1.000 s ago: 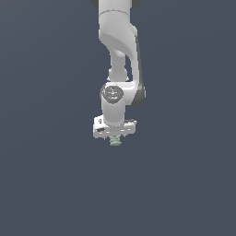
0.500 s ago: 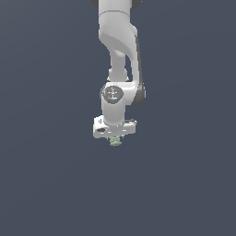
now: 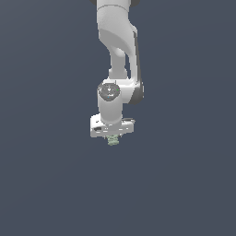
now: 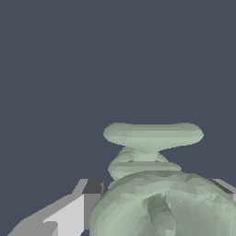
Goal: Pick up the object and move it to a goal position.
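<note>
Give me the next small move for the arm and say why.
Probably keep the grip closed and carry on toward the goal, wherever that lies; no marker shows. The object pokes out just below the gripper in the exterior view, and the wrist view shows it close between the fingers, so it seems held.

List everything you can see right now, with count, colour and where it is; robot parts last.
object: one, pale grey-green and knobbly, poking out just below the tool in the exterior view; fills much of the wrist view, flanked by a finger.
background: plain dark grey-blue in both views; no table edge or goal marker to be seen.
arm: one, white, coming down from the top of the exterior view.
tool: one, white, at the arm's lower end, around the object's upper part.
finger: white with a dark pad, beside the object.
</note>
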`<state>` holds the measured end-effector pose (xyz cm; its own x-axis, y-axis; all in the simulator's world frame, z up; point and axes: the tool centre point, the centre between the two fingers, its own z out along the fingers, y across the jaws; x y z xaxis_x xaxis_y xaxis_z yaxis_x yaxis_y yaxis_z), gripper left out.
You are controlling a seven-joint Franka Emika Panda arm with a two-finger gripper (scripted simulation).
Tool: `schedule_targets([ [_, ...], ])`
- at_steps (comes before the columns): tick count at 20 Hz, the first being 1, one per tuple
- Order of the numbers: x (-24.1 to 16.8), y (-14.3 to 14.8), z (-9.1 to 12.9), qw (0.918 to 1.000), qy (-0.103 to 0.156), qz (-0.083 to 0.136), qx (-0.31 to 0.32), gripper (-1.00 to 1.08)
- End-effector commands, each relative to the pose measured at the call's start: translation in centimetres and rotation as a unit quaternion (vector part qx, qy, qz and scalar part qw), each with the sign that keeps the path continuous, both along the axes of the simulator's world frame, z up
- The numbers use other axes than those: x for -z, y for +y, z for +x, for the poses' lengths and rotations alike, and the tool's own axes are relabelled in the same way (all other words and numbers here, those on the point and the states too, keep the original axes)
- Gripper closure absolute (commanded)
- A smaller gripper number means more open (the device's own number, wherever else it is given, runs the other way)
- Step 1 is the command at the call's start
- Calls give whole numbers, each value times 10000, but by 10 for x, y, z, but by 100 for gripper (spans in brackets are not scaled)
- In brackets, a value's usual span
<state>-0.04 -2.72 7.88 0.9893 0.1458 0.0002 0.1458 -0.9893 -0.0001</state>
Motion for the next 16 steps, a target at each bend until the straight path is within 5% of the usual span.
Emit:
schedule_targets([
  [1,-12,-8,4,10000,-6,-1,4,108],
  [16,-132,-88,40,10000,-4,2,3,108],
])
